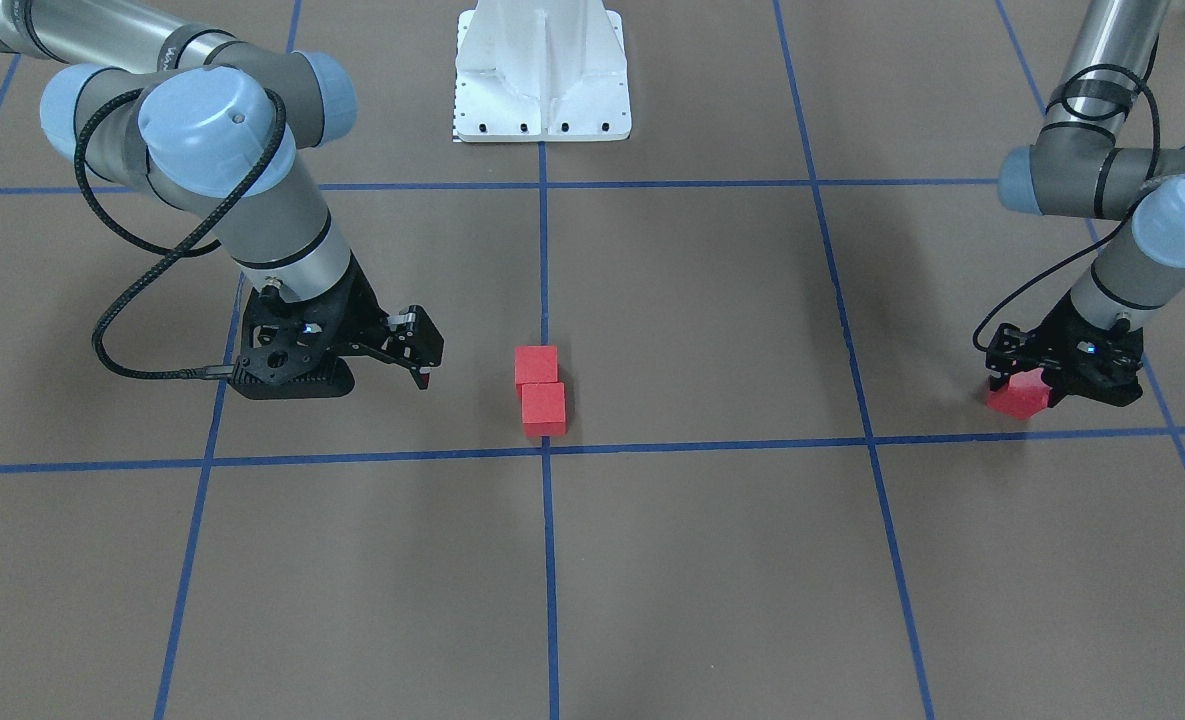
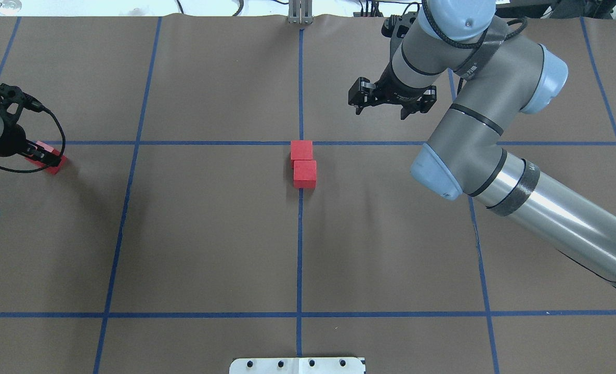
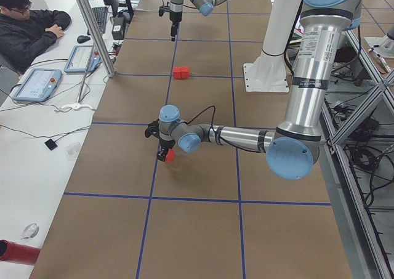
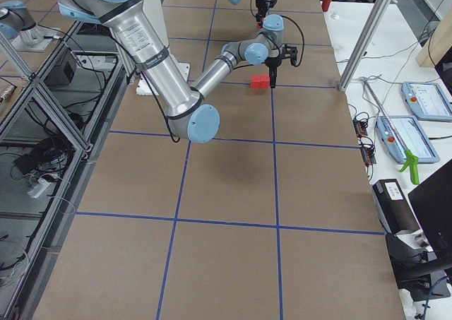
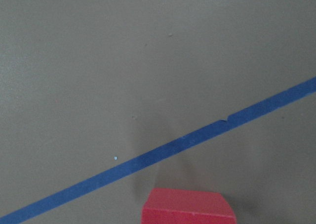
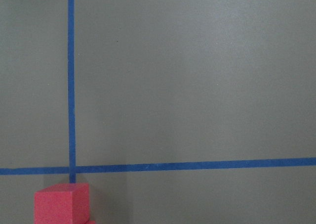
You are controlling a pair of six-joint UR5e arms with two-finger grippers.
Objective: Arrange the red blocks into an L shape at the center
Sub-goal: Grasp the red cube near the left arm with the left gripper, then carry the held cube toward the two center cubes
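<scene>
I see two red blocks [image 2: 303, 162] touching in a line, just robot-side of the center [image 2: 301, 143]. Far left of the center, the left gripper [image 1: 1025, 382] looks still open around the third red block [image 1: 1016, 399], though the jaws are partly hidden. Right of the center and beyond it, the right gripper [image 2: 381, 110] hangs spread, empty.

The two red blocks [image 1: 540, 390] beside the right claw [image 2: 380, 111] and the red block [image 1: 1017, 400] at the left claw [image 1: 1027, 388] look matt and smooth. Under both claws lies matt brown paper [image 1: 702, 300] with faintly glossy blue tape [image 1: 712, 444]. The arm tubes [image 2: 557, 223] are shiny metal.
</scene>
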